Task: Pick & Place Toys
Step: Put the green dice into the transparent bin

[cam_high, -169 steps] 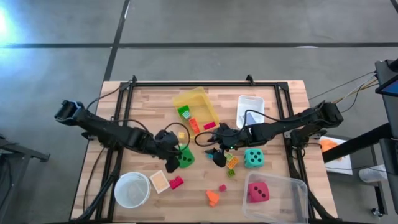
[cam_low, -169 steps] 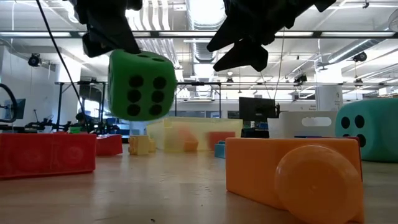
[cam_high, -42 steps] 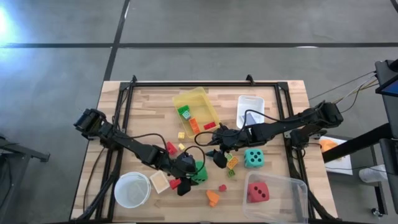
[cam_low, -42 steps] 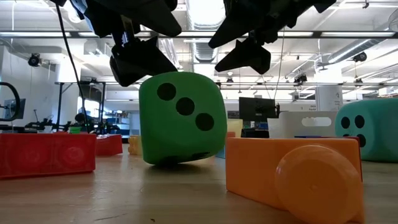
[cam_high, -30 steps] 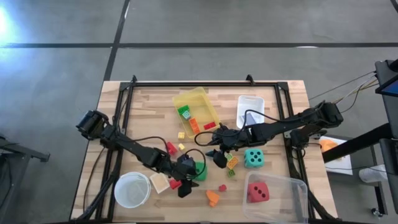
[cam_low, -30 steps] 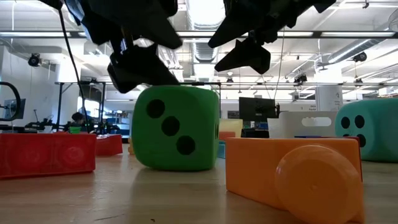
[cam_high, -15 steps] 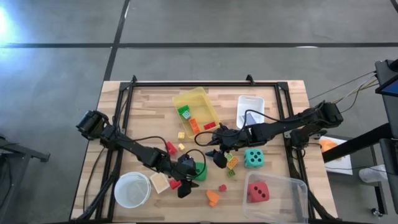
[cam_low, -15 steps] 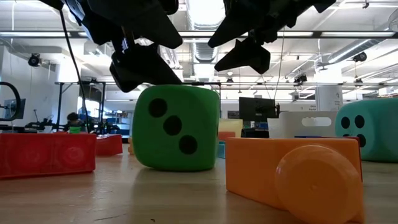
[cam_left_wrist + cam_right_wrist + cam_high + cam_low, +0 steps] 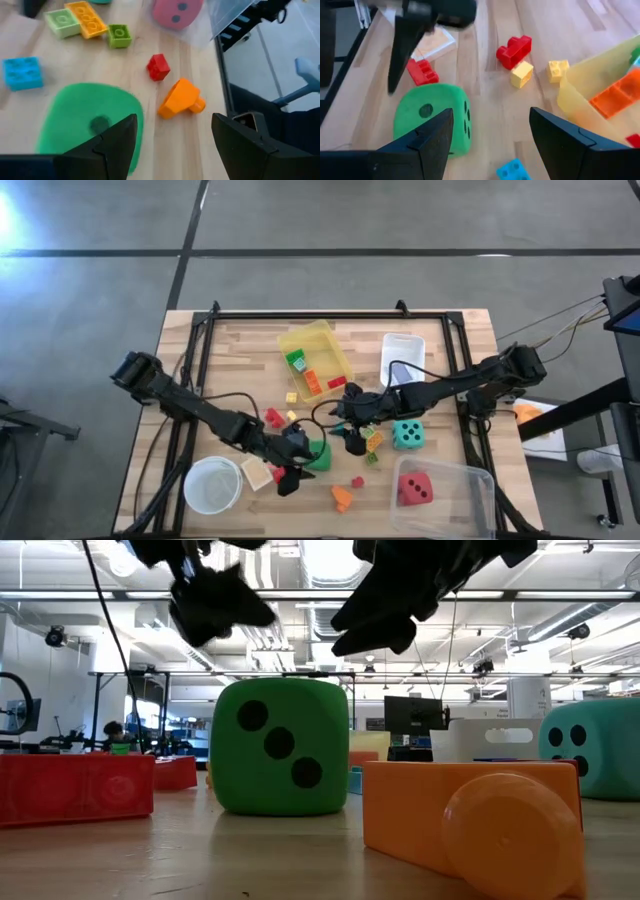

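i count three dice from overhead: the green die (image 9: pixel 318 455) low centre of the table (image 9: pixel 240 370), the teal die (image 9: pixel 407 434) right of centre, and the pink-red die (image 9: pixel 414 488) inside the clear bin (image 9: pixel 478 500) at lower right. there are three bins: that clear one, the yellow bin (image 9: pixel 322 338) upper centre with a few small blocks in it, and the white bin (image 9: pixel 403 352) beside it. one round white bowl (image 9: pixel 212 485) sits lower left.

my left claw (image 9: pixel 287 476) hangs just left of the green die, above it and not touching; its fingers are spread wide with nothing between them. my right claw (image 9: pixel 352 438) is mid-frame, between the green and teal dice, also wide and empty.

loose blocks i can count from above: a red block (image 9: pixel 272 418) and a small yellow block (image 9: pixel 292 416) left of centre, an orange block (image 9: pixel 342 498) and a small red cube (image 9: pixel 357 481) at the bottom.

the low view gives what the top one can't: the green die's near face shows three dots, it sits flat on the table, and both claws hang clear above it. the left wrist view shows the orange block has a round knob, plus a blue block (image 9: pixel 22 73) and two light green blocks at upper left. the right wrist view shows a second red block (image 9: pixel 422 71) by the die and two yellow blocks near the yellow bin wall.
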You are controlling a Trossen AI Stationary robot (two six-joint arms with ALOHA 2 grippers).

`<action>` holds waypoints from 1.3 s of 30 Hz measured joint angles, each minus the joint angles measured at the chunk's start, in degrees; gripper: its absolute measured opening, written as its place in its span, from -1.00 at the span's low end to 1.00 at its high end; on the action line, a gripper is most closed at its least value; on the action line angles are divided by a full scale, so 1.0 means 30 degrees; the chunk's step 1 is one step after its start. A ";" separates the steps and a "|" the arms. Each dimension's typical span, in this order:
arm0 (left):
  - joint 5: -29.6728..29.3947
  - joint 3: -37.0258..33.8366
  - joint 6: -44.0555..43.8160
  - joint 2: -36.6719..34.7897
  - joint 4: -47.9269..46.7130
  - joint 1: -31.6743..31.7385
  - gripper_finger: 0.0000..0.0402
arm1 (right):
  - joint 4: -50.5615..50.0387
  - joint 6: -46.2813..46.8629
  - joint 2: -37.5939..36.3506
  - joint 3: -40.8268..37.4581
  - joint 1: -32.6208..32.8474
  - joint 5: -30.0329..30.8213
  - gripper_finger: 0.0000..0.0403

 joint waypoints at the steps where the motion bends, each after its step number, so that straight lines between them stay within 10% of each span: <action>1: -0.0289 -0.0005 -0.0014 -0.0409 -0.0518 0.0000 0.28 | -0.0006 0.0044 0.0014 0.0000 -0.0001 -0.0001 0.26; 18: -0.4635 -0.1593 0.1004 -0.7730 -0.4594 -0.0336 0.28 | -0.0377 -0.2760 0.0066 0.2118 0.2995 -0.0298 0.26; 39: -0.5554 -0.1509 0.3537 -0.8596 -0.5597 -0.0321 0.28 | -0.0496 -0.1844 0.0802 0.2538 0.3540 0.1566 0.26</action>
